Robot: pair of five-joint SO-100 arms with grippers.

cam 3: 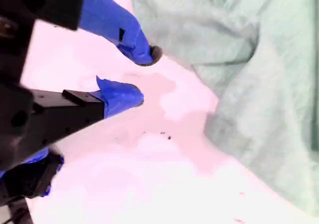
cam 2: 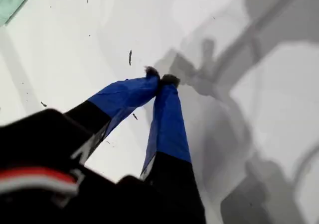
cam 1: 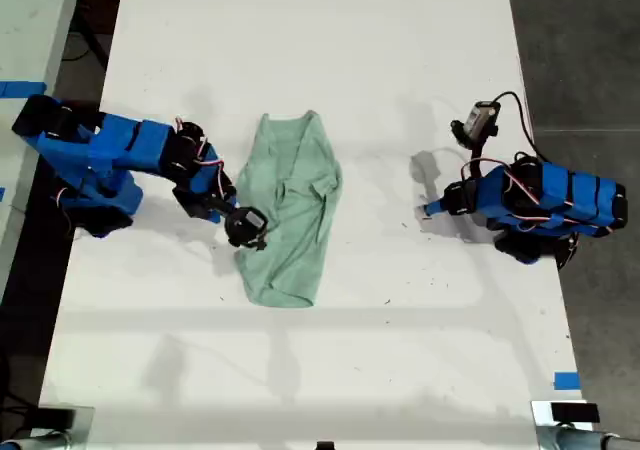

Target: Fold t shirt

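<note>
The mint-green t shirt [cam 1: 292, 208] lies crumpled in a long narrow heap on the white table [cam 1: 320, 370], between the two blue arms and closer to the one at the exterior view's left. My second gripper [cam 3: 135, 75] sits just beside the shirt's edge with its blue-taped jaws parted and nothing between them, hovering over bare tabletop. Over at the exterior view's right, well apart from the cloth, my first gripper [cam 2: 159, 79] has its taped tips pinched together, empty.
</note>
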